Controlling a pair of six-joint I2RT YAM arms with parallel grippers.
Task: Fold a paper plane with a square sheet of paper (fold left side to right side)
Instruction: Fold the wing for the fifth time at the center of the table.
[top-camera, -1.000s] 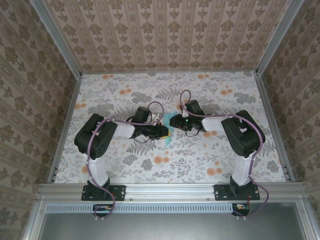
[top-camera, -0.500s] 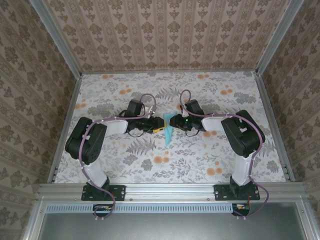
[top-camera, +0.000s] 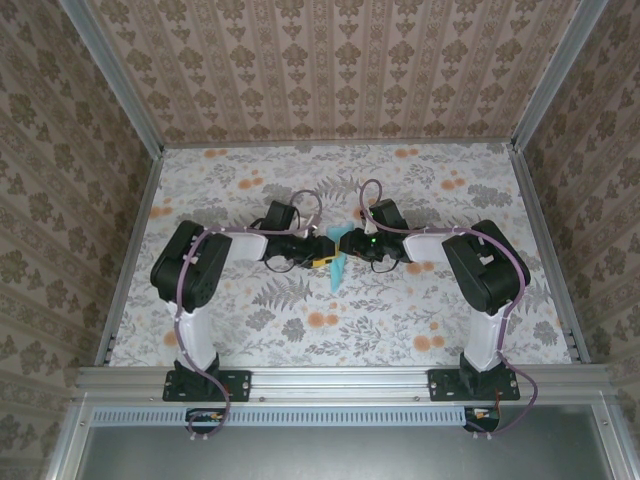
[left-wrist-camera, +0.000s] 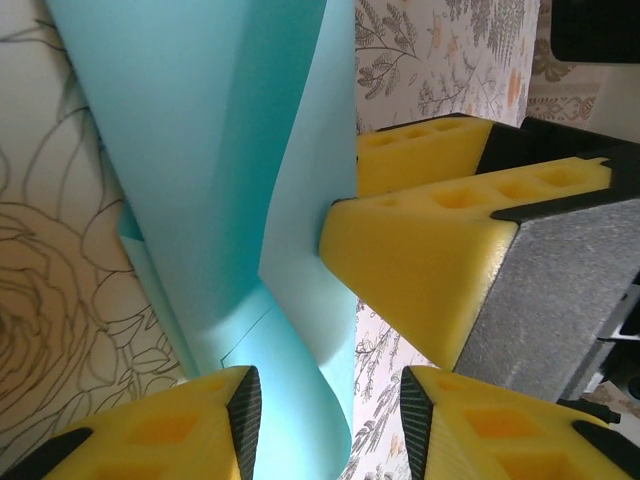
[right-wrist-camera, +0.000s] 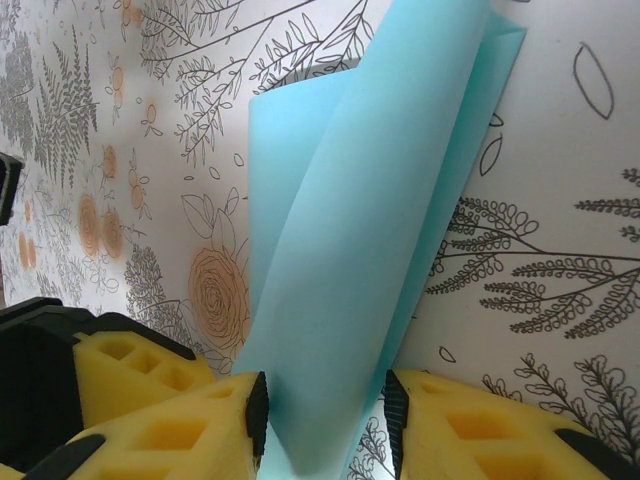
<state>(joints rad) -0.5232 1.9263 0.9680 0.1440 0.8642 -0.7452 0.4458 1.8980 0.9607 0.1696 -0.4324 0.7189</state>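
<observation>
The light-blue paper plane (top-camera: 337, 268) lies mid-table as a narrow folded strip, its tip pointing toward the near edge. My left gripper (top-camera: 322, 255) meets it from the left. In the left wrist view the paper (left-wrist-camera: 220, 150) curls up, and my left gripper (left-wrist-camera: 330, 420) is open with the curl beside its left pad. The right gripper's yellow fingers (left-wrist-camera: 420, 250) touch the paper's edge there. My right gripper (top-camera: 345, 243) comes from the right. In its wrist view a raised fold (right-wrist-camera: 360, 220) fills the gap of the open right gripper (right-wrist-camera: 325, 420).
The floral tablecloth (top-camera: 420, 190) covers the whole table. Wallpapered walls (top-camera: 330, 70) close it in at the back and both sides, and an aluminium rail (top-camera: 340, 378) carrying both arm bases runs along the near edge.
The left gripper opened, let go of the paper and moved slightly toward the back of the table. The left elbow shifted. The right arm stayed still.
</observation>
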